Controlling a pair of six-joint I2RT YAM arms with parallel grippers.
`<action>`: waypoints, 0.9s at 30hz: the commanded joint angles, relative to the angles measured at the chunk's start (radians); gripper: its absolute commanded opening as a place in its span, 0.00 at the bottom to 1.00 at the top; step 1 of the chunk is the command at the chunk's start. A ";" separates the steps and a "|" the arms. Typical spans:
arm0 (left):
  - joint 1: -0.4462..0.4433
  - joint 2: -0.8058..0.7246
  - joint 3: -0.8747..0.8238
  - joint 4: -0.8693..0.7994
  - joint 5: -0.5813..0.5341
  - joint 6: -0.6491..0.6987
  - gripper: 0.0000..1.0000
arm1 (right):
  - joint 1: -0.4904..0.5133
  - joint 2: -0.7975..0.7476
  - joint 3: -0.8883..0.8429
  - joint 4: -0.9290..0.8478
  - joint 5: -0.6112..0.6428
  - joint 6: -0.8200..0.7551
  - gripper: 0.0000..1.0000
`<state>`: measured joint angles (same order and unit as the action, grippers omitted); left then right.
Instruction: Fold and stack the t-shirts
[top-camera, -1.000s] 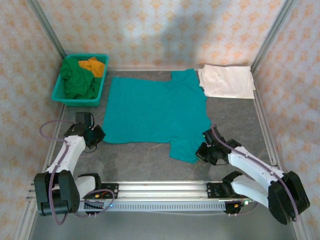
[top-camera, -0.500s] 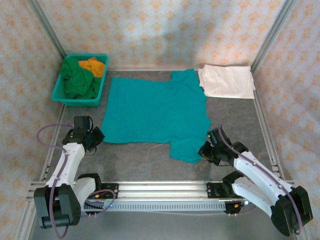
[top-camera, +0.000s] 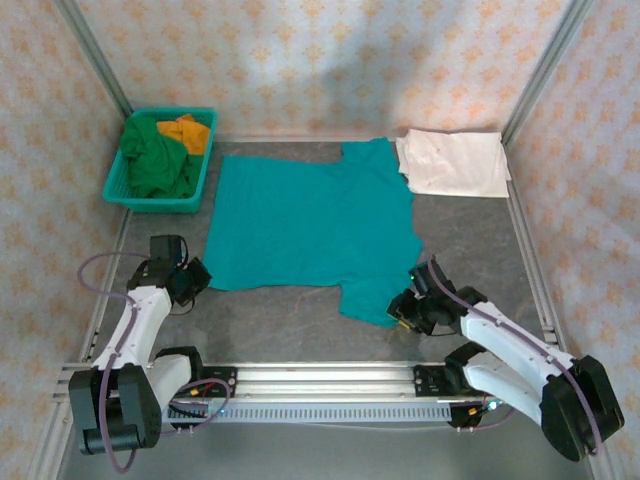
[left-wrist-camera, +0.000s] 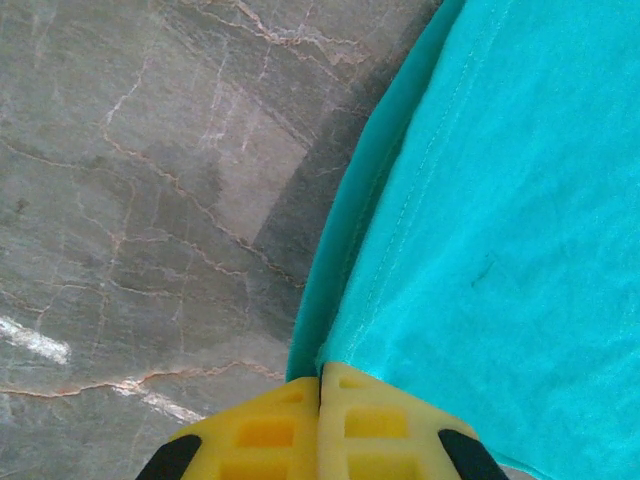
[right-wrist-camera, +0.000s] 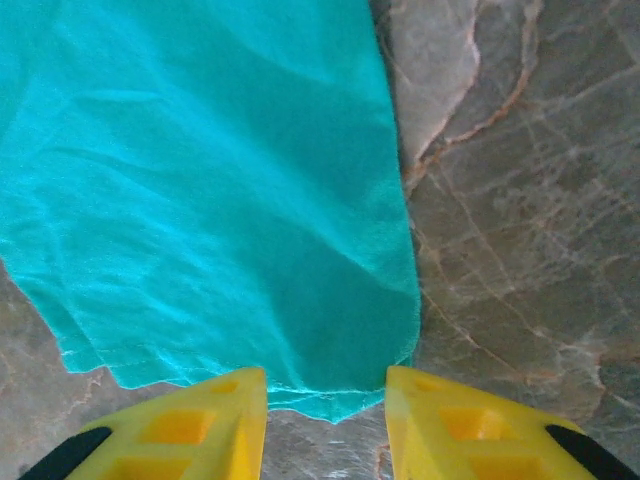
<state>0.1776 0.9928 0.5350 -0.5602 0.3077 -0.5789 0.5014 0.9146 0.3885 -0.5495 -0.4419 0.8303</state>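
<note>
Grey marbled table (top-camera: 470, 240), patterned walls (top-camera: 330, 50) on three sides.

Teal shirt (top-camera: 310, 225) lies spread flat mid-table, ahead of both hands. One sleeve points to the far wall, the other to the near edge.

Left hand (top-camera: 190, 275) sits at the shirt's near-left corner. In the wrist view its yellow fingers (left-wrist-camera: 260, 435) are pressed together with no gap. The shirt's corner runs straight into the seam between them, so it looks pinched. The hem ahead of the hand is lifted, showing a darker band and a shadow on the stone. There is bare table left of this hand.

Right hand (top-camera: 405, 308) is at the end of the near sleeve. Its fingers (right-wrist-camera: 200, 420) are partly open and hold nothing. The sleeve's hem lies on the table just ahead of the gap between the tips, with its right edge near the right finger. There is bare stone to the right of this hand and all the way ahead on that side.

White shirt (top-camera: 452, 163) is folded, far ahead of the right hand at the back corner. Its left edge meets the teal far sleeve.

Basket (top-camera: 120, 185) is far ahead of the left hand, near the back wall. It holds a bunched green shirt (top-camera: 155, 160) and an orange shirt (top-camera: 188, 132). A thin strip of table separates the basket from the teal shirt.

An open strip of table runs between the two hands, below the shirt's near edge.
</note>
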 joint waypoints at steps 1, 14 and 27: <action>0.008 -0.014 -0.007 -0.005 -0.001 -0.001 0.00 | 0.007 -0.021 0.002 -0.027 0.036 0.017 0.38; 0.007 -0.004 -0.007 0.007 -0.011 0.003 0.00 | 0.008 -0.039 0.009 -0.028 0.067 0.027 0.40; 0.007 -0.005 -0.018 0.013 -0.016 0.005 0.00 | 0.018 0.032 0.003 0.036 0.051 0.028 0.32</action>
<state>0.1776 0.9909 0.5343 -0.5591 0.3073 -0.5785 0.5121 0.9501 0.3981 -0.5442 -0.3935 0.8520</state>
